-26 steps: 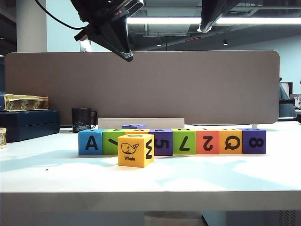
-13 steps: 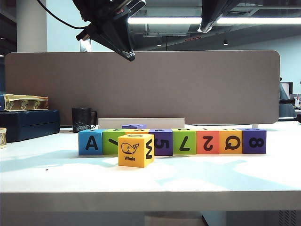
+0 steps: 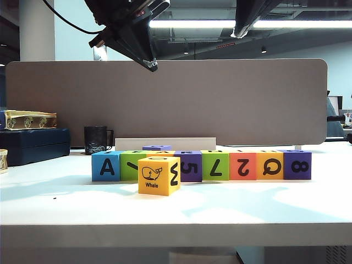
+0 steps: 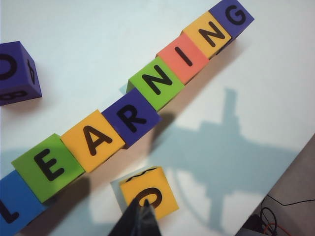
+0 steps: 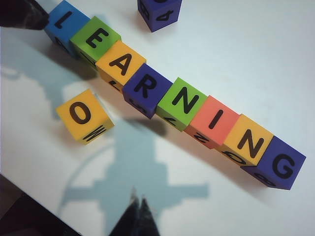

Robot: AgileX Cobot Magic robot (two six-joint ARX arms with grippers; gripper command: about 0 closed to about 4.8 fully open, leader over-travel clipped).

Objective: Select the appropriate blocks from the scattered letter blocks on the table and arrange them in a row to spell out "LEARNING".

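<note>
Eight letter blocks stand side by side in a row on the white table (image 3: pixel 231 206), from the blue block (image 3: pixel 106 166) to the purple end block (image 3: pixel 297 164). From above, their tops read LEARNING, from blue L (image 5: pixel 64 22) to purple G (image 5: pixel 280 164), and from green E (image 4: pixel 48 166) to purple G (image 4: pixel 234 14). A yellow whale block (image 3: pixel 158 176), with O on top (image 4: pixel 147 194), sits alone in front of the row. My left gripper (image 3: pixel 149 65) (image 4: pixel 142 209) hangs shut and empty high above it. My right gripper (image 5: pixel 138 199) is also shut, empty and raised.
A stray purple block (image 3: pixel 157 147) (image 5: pixel 158 12) lies behind the row. A grey-brown partition panel (image 3: pixel 165 99) closes off the back. A black mug (image 3: pixel 96 139) and a dark blue box (image 3: pixel 33 144) stand at the back left. The table's thick front edge (image 3: pixel 176 234) faces the exterior camera.
</note>
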